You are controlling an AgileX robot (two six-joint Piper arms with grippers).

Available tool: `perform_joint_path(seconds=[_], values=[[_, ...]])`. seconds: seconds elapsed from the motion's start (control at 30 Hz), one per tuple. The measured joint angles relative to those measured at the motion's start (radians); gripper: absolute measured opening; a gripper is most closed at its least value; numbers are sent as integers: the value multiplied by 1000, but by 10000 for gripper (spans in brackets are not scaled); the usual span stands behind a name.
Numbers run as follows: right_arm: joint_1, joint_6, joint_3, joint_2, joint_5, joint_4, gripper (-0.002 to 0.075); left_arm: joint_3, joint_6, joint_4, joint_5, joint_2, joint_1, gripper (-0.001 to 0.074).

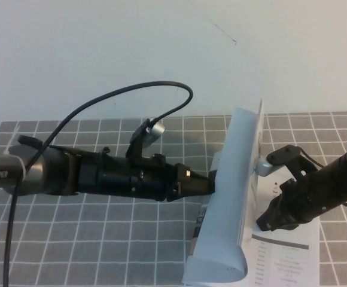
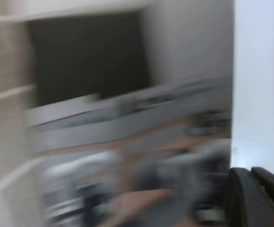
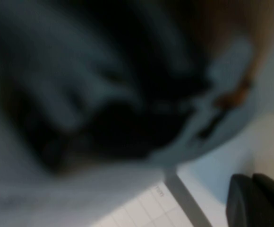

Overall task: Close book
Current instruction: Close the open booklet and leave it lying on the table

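The book (image 1: 218,251) is at about 4 o'clock on the bench (image 1: 102,239), close to the front edge. The bench has a grey mat (image 1: 54,263) on it with white lines that make little squares. The book is open. Its pale cover (image 1: 236,179) stands up on its edge, almost straight up, like a small wall. A white page (image 1: 284,257) with small dark print lies flat on the 3 o'clock side of the cover. The left arm (image 1: 113,176) is long and black, and it comes in from 9 o'clock, low over the mat. The left gripper (image 1: 212,182) is at its end, with its tip right up against the 9 o'clock side of the cover, about halfway up. From here there is no way to see if its jaws are apart or together. A small silver camera (image 1: 155,129) sits on top of this arm, and a thin black cable (image 1: 102,98) loops up high over it. The right arm (image 1: 335,179) comes in from 3 o'clock. The right gripper (image 1: 270,220) is on the other side of the cover, low over the white page and just beside the cover. Its jaws are too dark and bunched up to tell if they are apart or together, and I do not know if it touches the page. So the cover stands between the two grippers. Behind the bench, at 12 o'clock, is a plain pale wall (image 1: 161,48).
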Motion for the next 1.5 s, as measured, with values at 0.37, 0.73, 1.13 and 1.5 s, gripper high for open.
perform_joint_path(seconds=[0.37, 0.73, 1.13, 1.5], values=[[11, 177, 11, -66, -44, -231, -3, -27, 6, -35, 124, 0, -2, -4], [11, 459, 21, -408, -35, -585, -3, -73, 39, -37, 200, 0, -2, -4], [11, 495, 21, -628, 3, -589, -3, -132, 14, -37, 208, 0, -13, 442], [11, 495, 30, -628, 25, -585, -3, -134, -49, -35, 208, -2, -101, 636]])
